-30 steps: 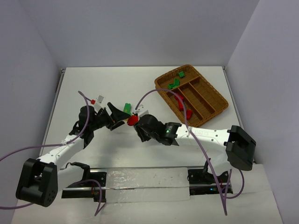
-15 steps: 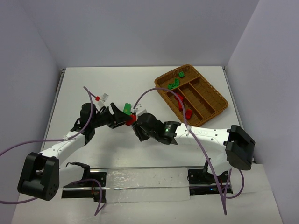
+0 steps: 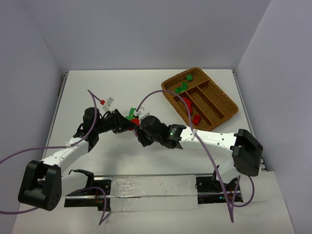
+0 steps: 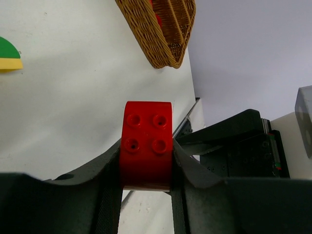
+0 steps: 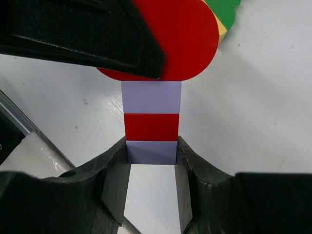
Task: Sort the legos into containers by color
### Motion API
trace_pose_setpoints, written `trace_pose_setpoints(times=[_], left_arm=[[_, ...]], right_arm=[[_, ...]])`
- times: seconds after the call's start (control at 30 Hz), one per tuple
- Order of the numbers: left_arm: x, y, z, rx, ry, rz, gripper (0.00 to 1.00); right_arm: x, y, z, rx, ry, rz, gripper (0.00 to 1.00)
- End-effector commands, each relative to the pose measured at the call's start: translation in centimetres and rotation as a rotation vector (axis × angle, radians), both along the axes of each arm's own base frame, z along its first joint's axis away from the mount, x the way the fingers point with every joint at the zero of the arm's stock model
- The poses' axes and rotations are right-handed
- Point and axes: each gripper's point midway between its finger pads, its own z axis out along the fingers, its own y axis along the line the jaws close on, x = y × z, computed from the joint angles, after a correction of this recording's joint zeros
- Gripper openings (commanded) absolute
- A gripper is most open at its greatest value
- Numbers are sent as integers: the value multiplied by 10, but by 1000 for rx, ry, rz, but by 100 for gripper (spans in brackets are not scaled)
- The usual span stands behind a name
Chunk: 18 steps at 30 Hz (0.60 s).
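Note:
A stuck-together stack of legos hangs between my two grippers near the table's middle. My right gripper [image 5: 152, 146] is shut on the lilac brick [image 5: 151, 151] at the stack's base, with a red brick [image 5: 151, 126] and a second lilac brick [image 5: 151, 97] beyond it. My left gripper [image 4: 146, 148] is shut on the rounded red brick [image 4: 146, 141] at the other end. In the top view the grippers meet at the stack [image 3: 134, 121]. A green and yellow lego [image 5: 225, 13] lies just past it. The wicker tray [image 3: 220, 116] at the back right holds green legos [image 3: 182, 88] and red legos [image 3: 187, 103] in separate compartments.
A small white and red cable fitting is part of the left arm. The tray's corner [image 4: 161, 34] shows in the left wrist view, with the right arm's body [image 4: 243, 146] close on the right. Grey walls enclose the table.
My left gripper has moved right to the stack and closed on the rounded red brick. The right arm has shifted a little left while holding the lilac end.

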Motion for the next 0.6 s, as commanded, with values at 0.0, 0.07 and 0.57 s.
trace_pose_setpoints(times=[0.0,0.07,0.57], left_arm=[[10,3,17,27,-38,45,0],[17,8,12,60,-16,90,0],[40,22,26,52,8,226,0]], right_arm=[[10,-2,25,56,-53,-50,0],[12,-15,19,35,-55,-101,0],[9,-84,-35,-55,33,-303,0]])
